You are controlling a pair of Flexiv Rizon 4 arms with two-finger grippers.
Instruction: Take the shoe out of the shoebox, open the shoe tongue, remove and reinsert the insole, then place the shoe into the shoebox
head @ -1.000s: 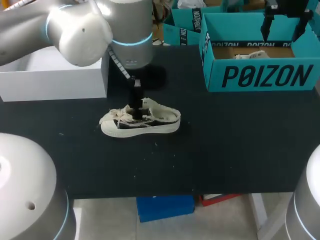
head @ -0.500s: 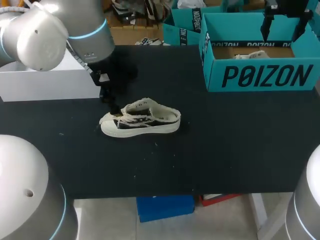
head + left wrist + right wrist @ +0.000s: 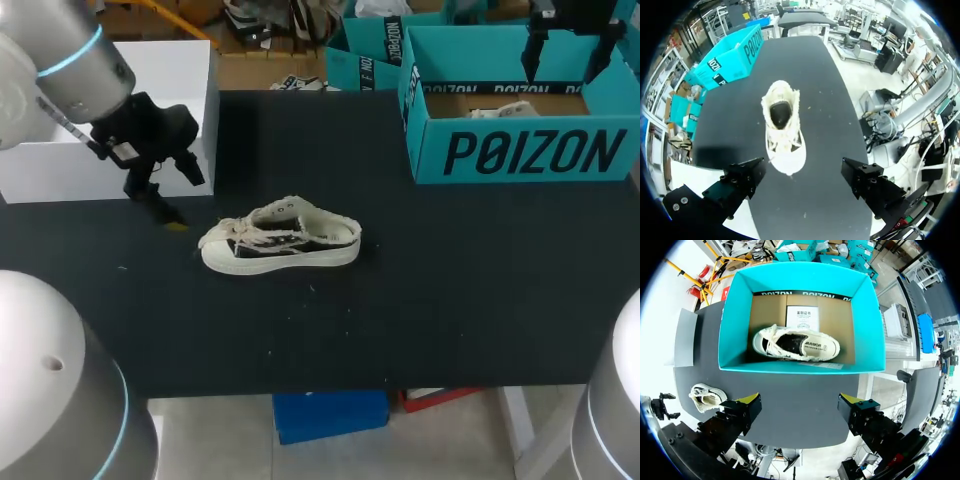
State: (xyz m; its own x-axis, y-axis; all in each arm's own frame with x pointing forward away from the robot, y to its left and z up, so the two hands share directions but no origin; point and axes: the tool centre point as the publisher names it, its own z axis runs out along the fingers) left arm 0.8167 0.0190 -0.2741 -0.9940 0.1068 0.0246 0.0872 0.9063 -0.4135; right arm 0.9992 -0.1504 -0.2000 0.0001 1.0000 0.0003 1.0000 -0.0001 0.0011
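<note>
A cream and black low shoe [image 3: 280, 240] lies on its sole on the black table [image 3: 450, 290], toe toward my left arm, with loose laces. My left gripper [image 3: 178, 205] hangs open just left of the toe, apart from it. In the left wrist view the shoe [image 3: 782, 125] lies ahead of the open left gripper [image 3: 805, 177], nothing between its fingers. The teal shoebox [image 3: 520, 150] stands at the back right with a second shoe [image 3: 795, 344] inside. My right gripper [image 3: 800, 407] hovers open above the box [image 3: 740, 315], empty.
A white box [image 3: 110, 150] stands at the back left, right behind my left gripper. More teal boxes [image 3: 365, 55] sit behind the shoebox. A paper card [image 3: 804, 317] lies on the shoebox floor beside the second shoe.
My left arm has swung left, from over the shoe's opening to a spot past its toe near the white box. The shoe and my right arm have stayed put.
</note>
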